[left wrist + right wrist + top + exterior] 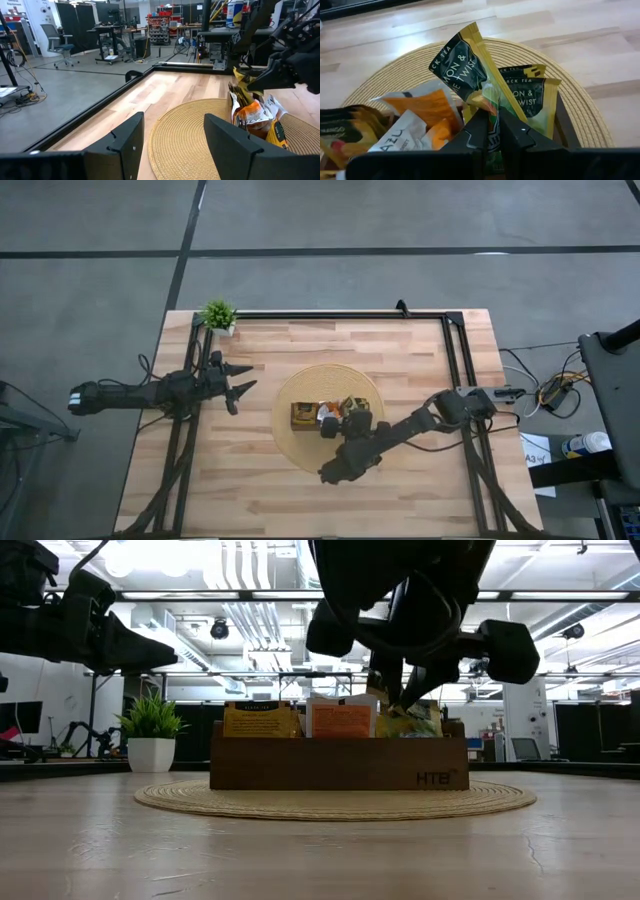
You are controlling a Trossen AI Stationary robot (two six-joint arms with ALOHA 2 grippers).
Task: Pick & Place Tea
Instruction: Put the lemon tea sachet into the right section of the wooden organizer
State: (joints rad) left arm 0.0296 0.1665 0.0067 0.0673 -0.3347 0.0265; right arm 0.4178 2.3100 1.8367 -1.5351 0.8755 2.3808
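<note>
A long brown wooden tray (340, 765) stands on a round woven mat (290, 440) in the middle of the table. Tea sachets stand in it: yellow (260, 720), orange (342, 720), and dark green with yellow (535, 95). My right gripper (490, 131) hangs over the tray's right part (340, 420), shut on one dark green and yellow sachet (470, 70). My left gripper (245, 380) waits open above the table's left side, level and pointing toward the tray, with nothing between its fingers (125, 145). My right gripper pinches the dark green and yellow sachet between its two fingers, at the end nearest the fingers (492, 112). It comes slanting down from the table's near right. The sachet sticks out tilted beyond the fingertips, in front of the other green sachets. The fingers hide its lower edge.
A small green potted plant (218, 315) stands at the table's far left corner. A black frame rail (330, 315) runs along the far edge and down both sides. Bare wood lies around the mat, near the front edge (300, 850).
</note>
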